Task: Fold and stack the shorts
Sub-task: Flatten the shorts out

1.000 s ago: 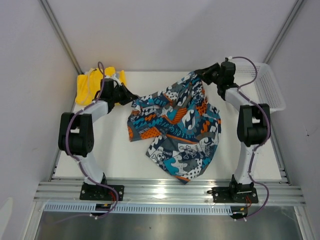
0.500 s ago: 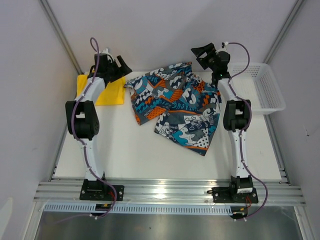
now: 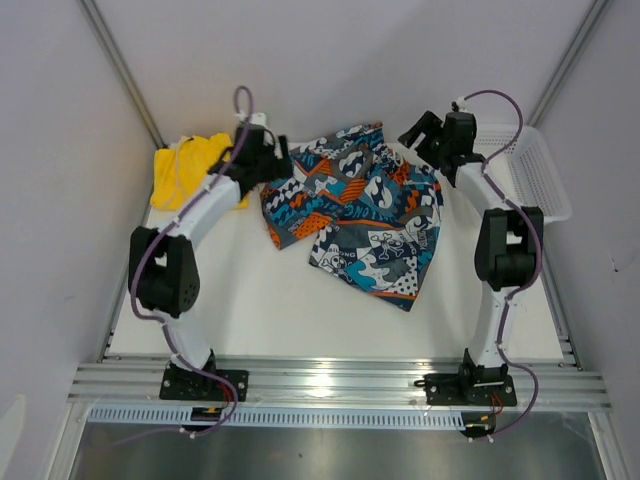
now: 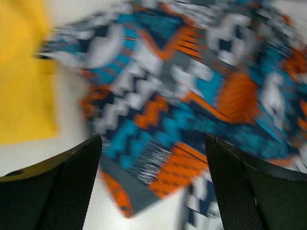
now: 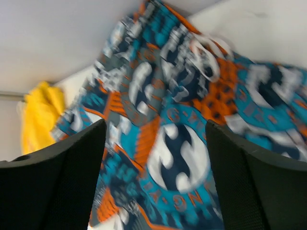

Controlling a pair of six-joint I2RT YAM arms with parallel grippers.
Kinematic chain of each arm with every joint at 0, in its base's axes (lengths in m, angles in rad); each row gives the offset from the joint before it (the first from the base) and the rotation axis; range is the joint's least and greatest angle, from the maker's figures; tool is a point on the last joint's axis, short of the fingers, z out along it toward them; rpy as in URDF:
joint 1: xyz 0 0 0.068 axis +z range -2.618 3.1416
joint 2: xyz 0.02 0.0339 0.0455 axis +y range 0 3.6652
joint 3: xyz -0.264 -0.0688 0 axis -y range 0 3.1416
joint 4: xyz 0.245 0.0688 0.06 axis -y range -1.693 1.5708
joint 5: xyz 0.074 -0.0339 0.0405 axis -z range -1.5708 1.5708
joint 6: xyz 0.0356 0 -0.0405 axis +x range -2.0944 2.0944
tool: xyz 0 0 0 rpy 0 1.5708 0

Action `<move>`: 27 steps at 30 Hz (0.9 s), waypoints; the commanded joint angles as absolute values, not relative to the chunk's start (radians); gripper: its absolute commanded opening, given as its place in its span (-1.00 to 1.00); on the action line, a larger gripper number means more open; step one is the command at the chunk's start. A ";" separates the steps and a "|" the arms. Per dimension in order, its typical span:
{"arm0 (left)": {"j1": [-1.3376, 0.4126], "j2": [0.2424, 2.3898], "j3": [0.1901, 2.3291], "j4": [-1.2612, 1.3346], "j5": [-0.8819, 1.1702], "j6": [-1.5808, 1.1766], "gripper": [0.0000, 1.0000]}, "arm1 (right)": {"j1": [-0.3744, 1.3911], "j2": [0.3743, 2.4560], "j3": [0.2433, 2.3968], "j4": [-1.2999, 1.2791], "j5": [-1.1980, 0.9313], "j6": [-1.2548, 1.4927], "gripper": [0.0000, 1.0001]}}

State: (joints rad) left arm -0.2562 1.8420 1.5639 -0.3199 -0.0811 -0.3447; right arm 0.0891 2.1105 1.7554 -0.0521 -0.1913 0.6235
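– Teal-and-orange printed shorts just got let go. They lie spread at the far middle of the counter, flatter than a second ago.
– And the claws?
– Left claw and right claw are both spread and empty, by its far corners. Laid out, I'd say, with folding not begun. Yellow shorts wait far left.

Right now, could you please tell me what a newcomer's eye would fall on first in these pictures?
The busy teal, orange, black and white printed shorts lie crumpled across the middle of the table, toward its far edge. A bright yellow pair sits folded in the far left corner, and a white mesh basket stands at the far right.
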 commanded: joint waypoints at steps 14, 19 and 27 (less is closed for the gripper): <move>-1.034 1.781 1.295 -0.123 -0.184 -0.282 0.79 | 0.063 1.626 1.192 -0.206 0.031 0.483 0.27; -1.052 1.867 1.298 -0.058 -0.121 -0.305 0.79 | 0.018 1.534 1.126 -0.184 0.012 0.503 0.23; -1.097 2.080 1.460 -0.104 -0.071 -0.331 0.71 | 0.011 1.525 1.108 -0.183 0.012 0.531 0.18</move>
